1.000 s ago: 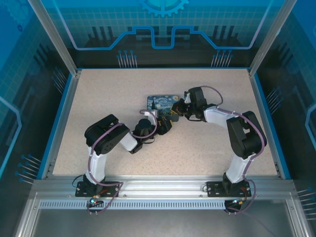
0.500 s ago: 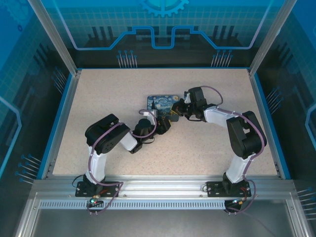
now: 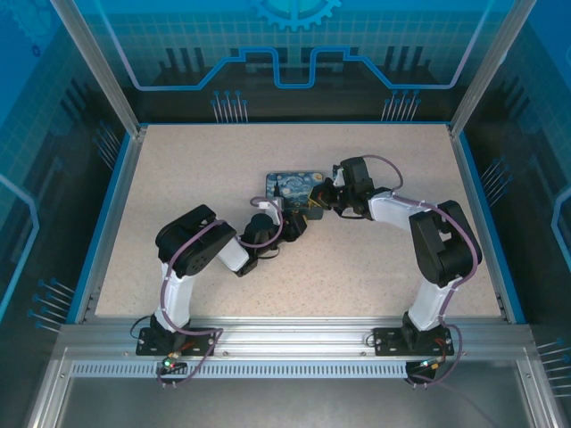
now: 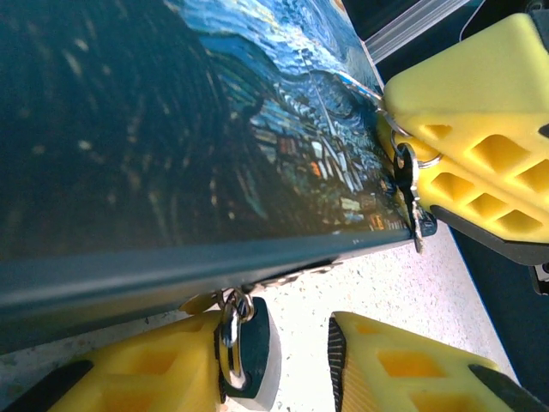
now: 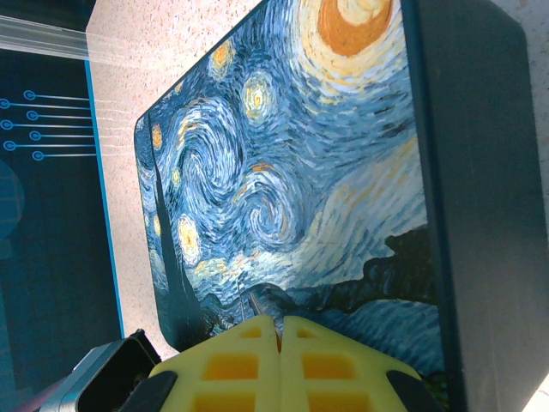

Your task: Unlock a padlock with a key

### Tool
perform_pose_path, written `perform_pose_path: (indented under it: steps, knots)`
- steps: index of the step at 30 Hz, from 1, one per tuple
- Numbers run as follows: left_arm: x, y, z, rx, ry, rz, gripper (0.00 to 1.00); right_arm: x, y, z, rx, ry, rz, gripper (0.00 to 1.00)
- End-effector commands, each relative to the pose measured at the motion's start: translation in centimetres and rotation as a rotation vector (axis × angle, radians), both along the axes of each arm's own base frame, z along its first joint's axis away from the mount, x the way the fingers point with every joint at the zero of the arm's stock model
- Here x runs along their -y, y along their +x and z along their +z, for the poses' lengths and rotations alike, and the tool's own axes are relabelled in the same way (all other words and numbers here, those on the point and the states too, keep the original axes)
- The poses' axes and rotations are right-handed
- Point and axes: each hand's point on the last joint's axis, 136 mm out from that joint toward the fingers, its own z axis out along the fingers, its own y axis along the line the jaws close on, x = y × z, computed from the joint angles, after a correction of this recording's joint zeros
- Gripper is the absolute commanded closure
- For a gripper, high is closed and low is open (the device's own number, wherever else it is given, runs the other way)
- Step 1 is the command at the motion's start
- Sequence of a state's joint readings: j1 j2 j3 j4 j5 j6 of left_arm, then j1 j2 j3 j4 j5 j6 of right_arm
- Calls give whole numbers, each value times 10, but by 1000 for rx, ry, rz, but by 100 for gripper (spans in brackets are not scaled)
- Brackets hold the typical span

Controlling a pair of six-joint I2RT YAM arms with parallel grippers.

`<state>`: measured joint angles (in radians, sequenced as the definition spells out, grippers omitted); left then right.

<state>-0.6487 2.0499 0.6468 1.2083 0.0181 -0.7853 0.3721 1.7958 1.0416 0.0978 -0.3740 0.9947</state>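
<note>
From above, the painted box (image 3: pixel 297 189) lies on the speckled counter (image 3: pixel 178 178), and both arms reach to its near right corner: the left fingers (image 3: pixel 299 223) just in front of the box, the right fingers (image 3: pixel 322 201) at its right end. At that size neither the padlock nor the key can be made out. The left wrist camera shows them. The padlock (image 4: pixel 247 348), small and dark with a bright shackle, sits just under the box's front edge beside a small metal fitting; whether it hangs from that fitting I cannot tell. It lies against the inner face of one of the left fingers (image 4: pixel 347 352), which stand moderately apart, and bare counter shows between the lock and the other finger. In the same view the right fingers (image 4: pixel 396 129) are pinched together at the box's front corner. They grip the ring end of the key (image 4: pixel 408 189), whose thin blade hangs down past the box's edge, well apart from the padlock. The right wrist camera looks along the box's swirling blue-and-yellow lid; there the right fingers (image 5: pixel 279 335) are pressed flat together over the lid's near edge, with neither key nor lock to be seen.
</note>
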Motion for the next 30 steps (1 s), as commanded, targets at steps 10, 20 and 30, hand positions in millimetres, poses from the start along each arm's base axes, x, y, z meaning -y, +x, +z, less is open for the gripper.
perform_pose_path:
  steps: [10, 20, 30]
  knots:
    - [-15, -1, -13, -36, 44, 62, 54, 2, 1, -12, -41, -9, -10, 100]
    - [-12, -11, -20, -66, 108, 40, 57, 2, 0, -13, -42, -3, -9, 100]
    - [0, -11, -25, -84, 145, 14, 58, 1, 1, -13, -41, 5, -9, 100]
